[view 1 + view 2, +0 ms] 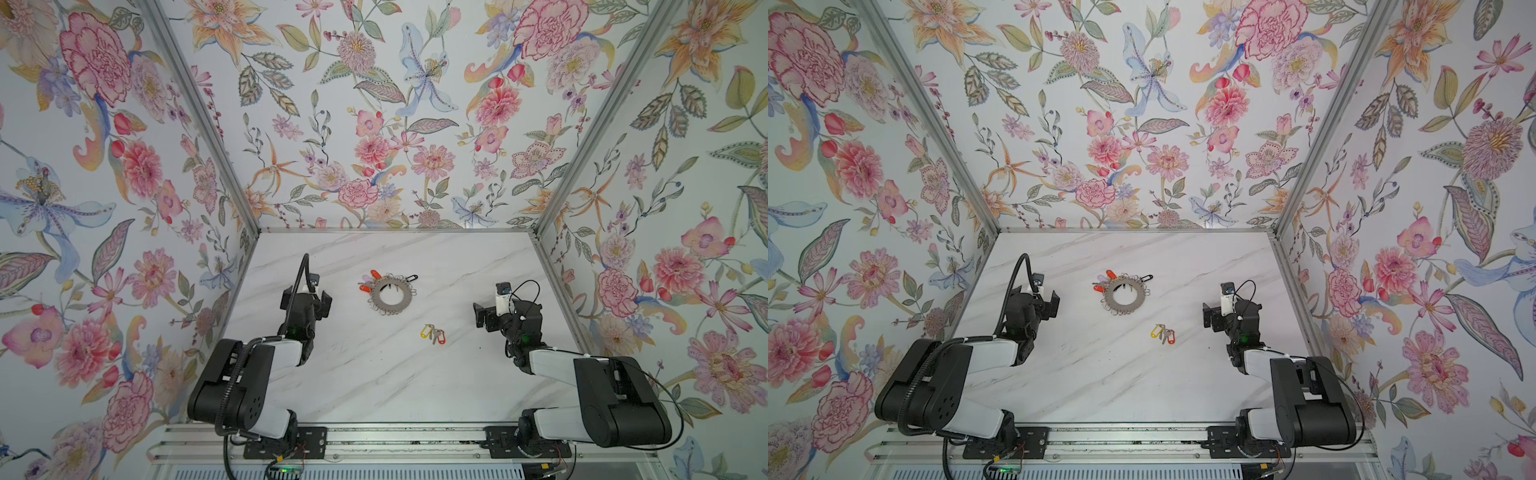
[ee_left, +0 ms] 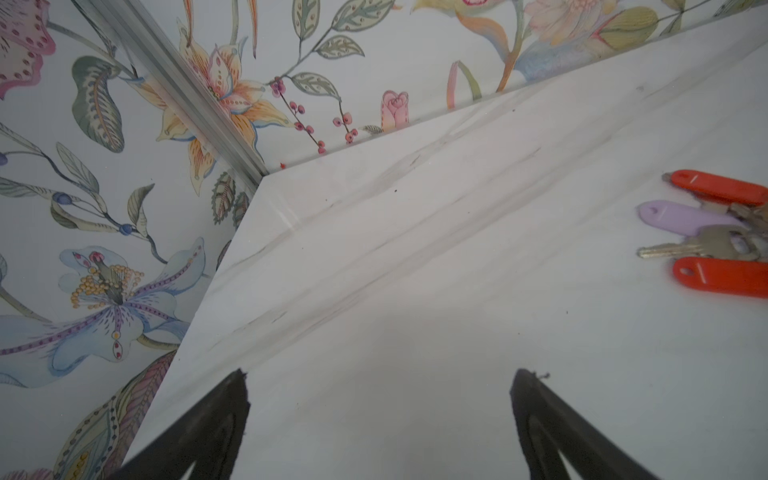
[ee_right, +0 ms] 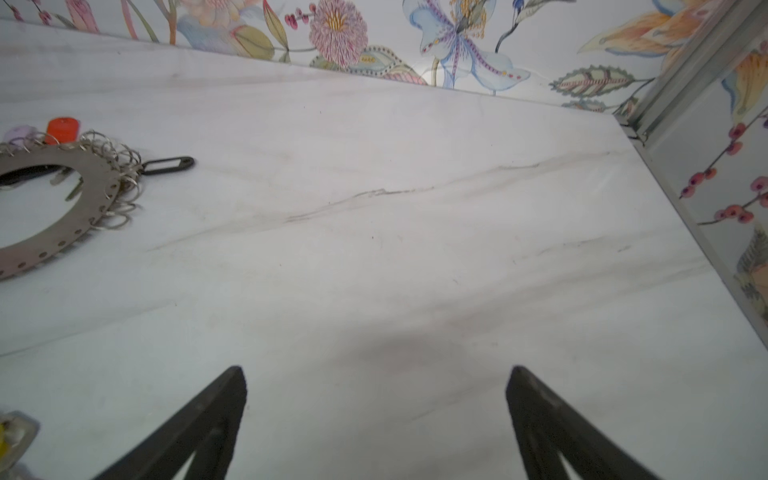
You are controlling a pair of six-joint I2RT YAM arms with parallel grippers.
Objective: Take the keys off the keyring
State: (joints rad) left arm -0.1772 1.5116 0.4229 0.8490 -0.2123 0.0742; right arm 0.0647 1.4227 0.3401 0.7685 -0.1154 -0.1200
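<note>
Roughly halfway: perhaps four hooked keys [image 1: 366,286] still cling to the keyring [image 1: 376,296]; loose keys [image 1: 434,333] lie well apart from it, nearer the right gripper [image 3: 375,370]. That and the left gripper [image 2: 380,374] gape wide, holding nothing.

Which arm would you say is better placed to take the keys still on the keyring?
Left, probably: the attached keys lie left of the keyring, nearest the open left gripper; the right gripper must cross it.

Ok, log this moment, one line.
left hand: open, empty | right hand: open, empty | grey metal disc keyring: orange-tagged keys at rim | yellow- and red-tagged keys: loose, apart
</note>
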